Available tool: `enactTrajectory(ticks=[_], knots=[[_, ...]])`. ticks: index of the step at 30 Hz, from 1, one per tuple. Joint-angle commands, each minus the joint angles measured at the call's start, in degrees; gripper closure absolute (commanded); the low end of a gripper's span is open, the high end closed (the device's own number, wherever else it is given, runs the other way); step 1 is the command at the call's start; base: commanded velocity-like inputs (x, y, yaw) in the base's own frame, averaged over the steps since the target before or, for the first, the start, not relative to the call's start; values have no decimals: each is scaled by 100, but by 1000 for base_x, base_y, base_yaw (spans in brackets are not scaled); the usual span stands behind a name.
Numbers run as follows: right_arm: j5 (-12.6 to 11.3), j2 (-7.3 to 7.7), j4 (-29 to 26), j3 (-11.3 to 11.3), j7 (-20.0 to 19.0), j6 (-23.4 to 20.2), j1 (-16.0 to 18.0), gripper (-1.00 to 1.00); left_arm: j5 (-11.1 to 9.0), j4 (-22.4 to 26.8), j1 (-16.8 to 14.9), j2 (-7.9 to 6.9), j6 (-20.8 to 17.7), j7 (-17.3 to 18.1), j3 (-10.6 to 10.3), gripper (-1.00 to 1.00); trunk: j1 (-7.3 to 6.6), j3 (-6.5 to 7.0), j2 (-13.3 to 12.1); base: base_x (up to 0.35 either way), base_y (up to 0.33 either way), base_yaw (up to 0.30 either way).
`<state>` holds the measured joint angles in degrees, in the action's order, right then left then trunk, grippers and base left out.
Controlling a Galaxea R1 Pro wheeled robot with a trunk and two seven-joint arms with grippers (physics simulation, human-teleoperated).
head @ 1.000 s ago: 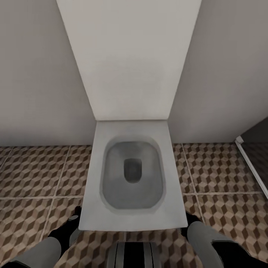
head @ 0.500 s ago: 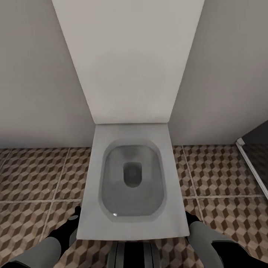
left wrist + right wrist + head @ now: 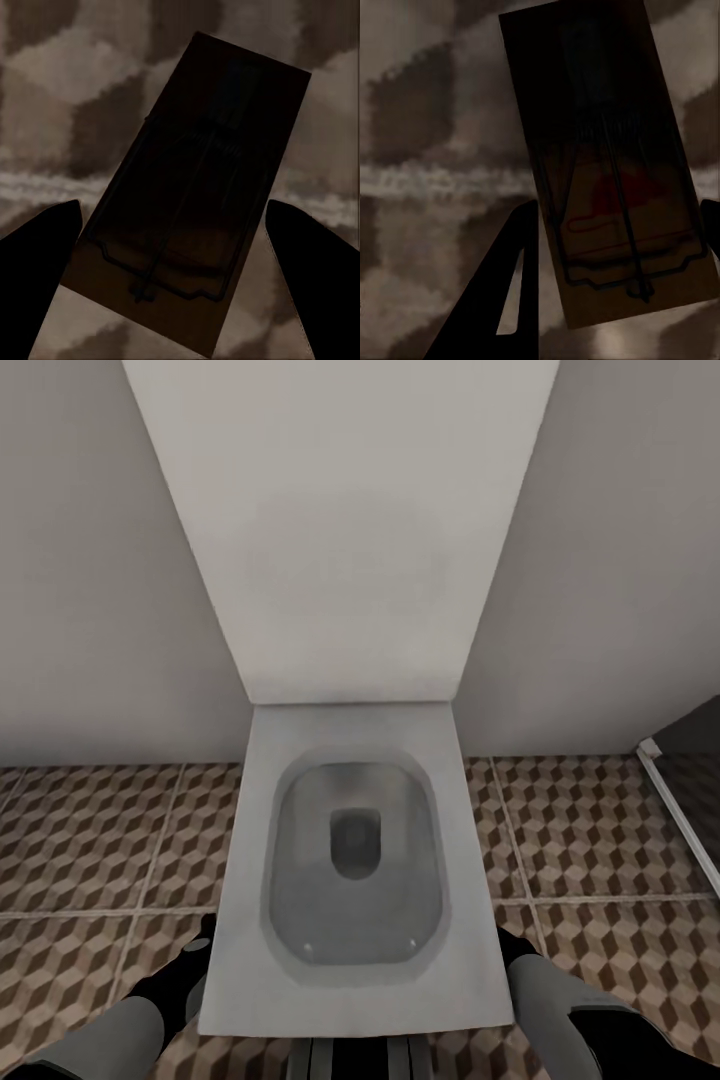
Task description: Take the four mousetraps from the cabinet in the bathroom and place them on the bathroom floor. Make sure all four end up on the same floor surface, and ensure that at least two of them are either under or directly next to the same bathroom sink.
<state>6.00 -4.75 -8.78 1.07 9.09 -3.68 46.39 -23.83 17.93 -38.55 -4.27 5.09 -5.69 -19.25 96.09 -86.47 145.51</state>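
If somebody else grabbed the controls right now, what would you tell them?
Left gripper: a mousetrap sits between its fingers, though whether they pinch it is unclear. Right gripper: shut on a second mousetrap. Both hang over the tiled floor, either side of the toilet. The sink, cabinet and other two traps are out of sight. Nothing seen placed yet; find the sink, set these down beside it.

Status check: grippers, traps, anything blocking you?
Left gripper straddles a mousetrap, grip unclear. Right gripper shut on second mousetrap. Both above tiled floor. Toilet dead ahead between the arms.
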Motion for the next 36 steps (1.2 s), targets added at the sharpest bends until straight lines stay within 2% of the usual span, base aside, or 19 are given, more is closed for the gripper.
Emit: enactTrajectory(ticks=[1, 28, 30, 36], knots=[[51, -25, -10, 52, 14, -36, 2, 100, -39, 0, -3, -3, 18, -37, -51, 100, 0, -2, 1, 65, 0, 0], [27, 11, -10, 90, 43, -29, 2, 100, -41, -9, -3, -12, 14, -37, -52, 100, 0, -2, 1, 7, 0, 0], [15, 46, -10, 103, 56, -26, 2, 100, -45, -15, -3, -19, 12, -36, -52, 100, 0, -2, 1, 0, 0, 0], [-7, 392, -10, 226, 73, -18, 2, 100, -51, -32, -3, -61, 5, -33, -49, 100, 0, -2, 1, 0, 0, 0]])
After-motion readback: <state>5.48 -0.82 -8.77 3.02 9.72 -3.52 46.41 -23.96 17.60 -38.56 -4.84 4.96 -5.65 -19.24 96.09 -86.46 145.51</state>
